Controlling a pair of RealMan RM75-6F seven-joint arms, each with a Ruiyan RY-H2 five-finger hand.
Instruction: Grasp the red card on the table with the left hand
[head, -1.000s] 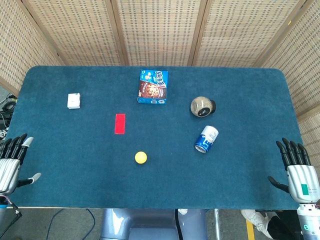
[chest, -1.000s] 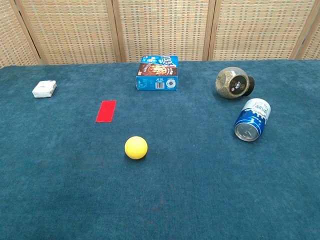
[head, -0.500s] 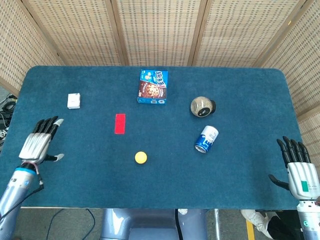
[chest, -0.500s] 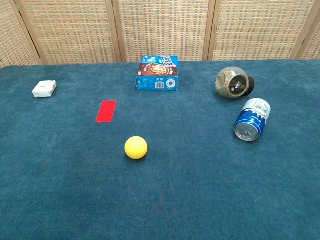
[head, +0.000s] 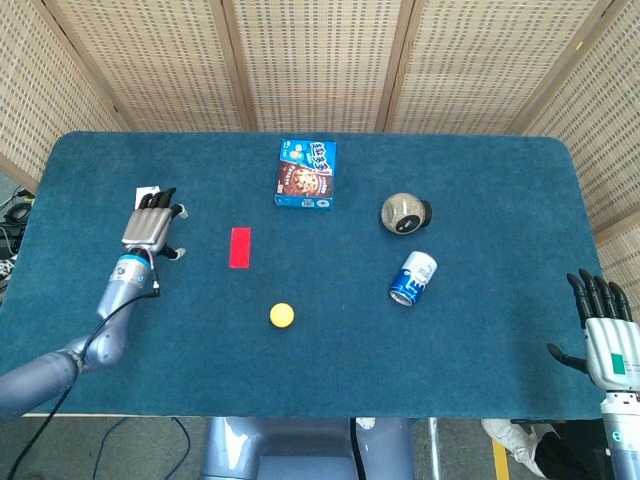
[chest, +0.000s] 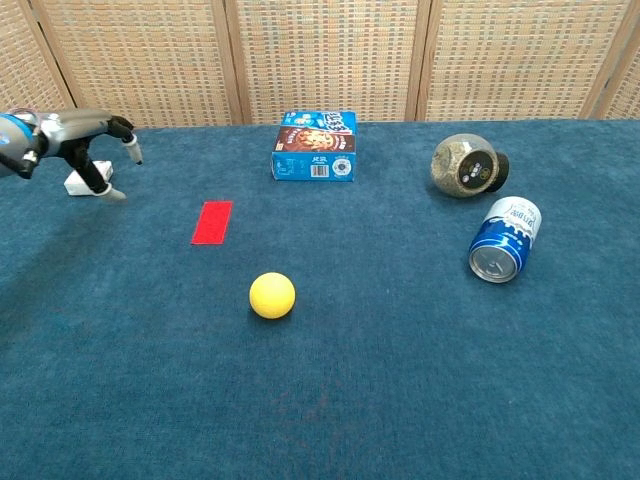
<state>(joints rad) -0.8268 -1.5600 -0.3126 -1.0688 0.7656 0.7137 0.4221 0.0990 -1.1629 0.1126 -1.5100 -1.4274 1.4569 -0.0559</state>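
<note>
The red card (head: 240, 247) lies flat on the blue table, left of centre; the chest view shows the red card (chest: 212, 222) too. My left hand (head: 151, 226) hovers open to the card's left, fingers spread and pointing toward the far edge, holding nothing. In the chest view the left hand (chest: 92, 143) is above the table at far left, partly covering the white box. My right hand (head: 608, 338) stays open at the table's near right corner, above the cloth's edge.
A small white box (chest: 78, 184) sits just behind the left hand. A yellow ball (head: 282, 315) lies near the card's front right. A blue cookie box (head: 306, 173), a round jar (head: 404, 213) and a blue can (head: 413, 277) lie further right.
My left arm has swung from the table's near left edge inward and forward, now hovering beside the red card. The right hand drifted slightly down and right. The objects stayed put.
</note>
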